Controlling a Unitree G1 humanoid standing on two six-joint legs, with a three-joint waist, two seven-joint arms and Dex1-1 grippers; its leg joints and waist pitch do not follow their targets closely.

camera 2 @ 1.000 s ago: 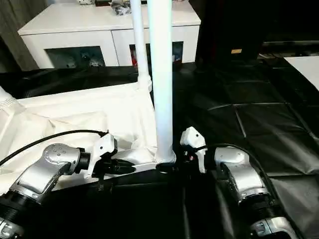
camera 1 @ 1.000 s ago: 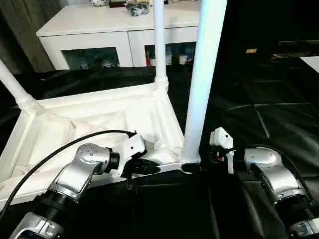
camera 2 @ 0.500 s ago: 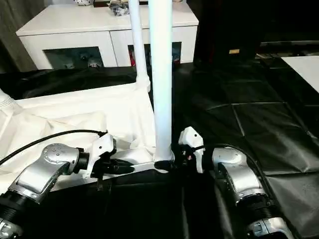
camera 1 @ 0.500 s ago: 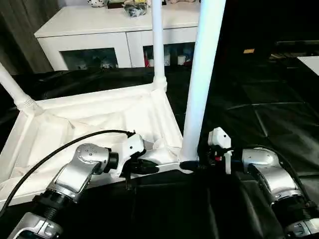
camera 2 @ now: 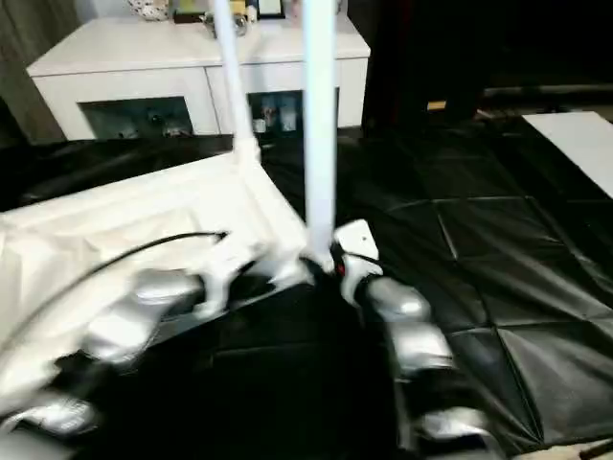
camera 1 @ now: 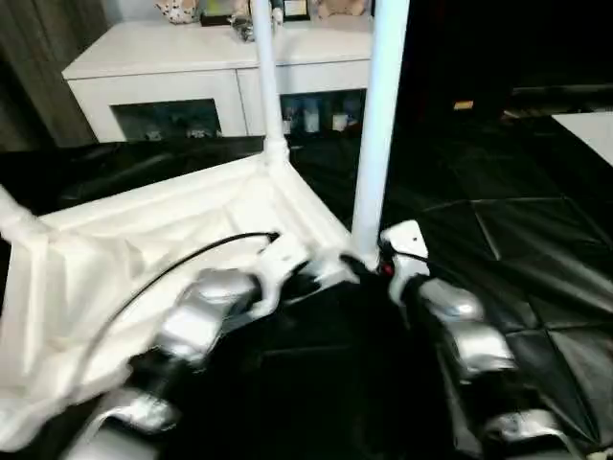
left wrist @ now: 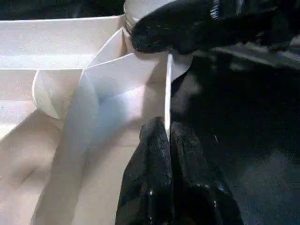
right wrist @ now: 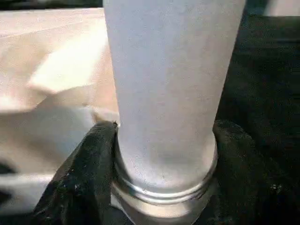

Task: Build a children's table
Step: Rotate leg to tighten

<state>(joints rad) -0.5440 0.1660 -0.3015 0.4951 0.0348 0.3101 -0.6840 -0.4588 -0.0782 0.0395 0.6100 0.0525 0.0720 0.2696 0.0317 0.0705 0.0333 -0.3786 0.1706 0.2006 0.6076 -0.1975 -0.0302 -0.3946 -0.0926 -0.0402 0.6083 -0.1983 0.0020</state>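
Eye views: table [camera 1: 144, 230] upturned on the black floor at 9 o'clock, three legs seen standing, nearest leg [camera 1: 378, 125] at centre. Left wrist: left gripper [left wrist: 168, 136] pinched on the table's rim. Right wrist: right gripper [right wrist: 161, 154] clasps the leg's base; likely being screwed home

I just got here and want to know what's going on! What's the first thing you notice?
A white table lies upside down on the black floor, its legs sticking up. At the near corner, the right gripper wraps around the bottom of one leg, while the left gripper pinches the table's thin edge. A white cabinet stands behind.
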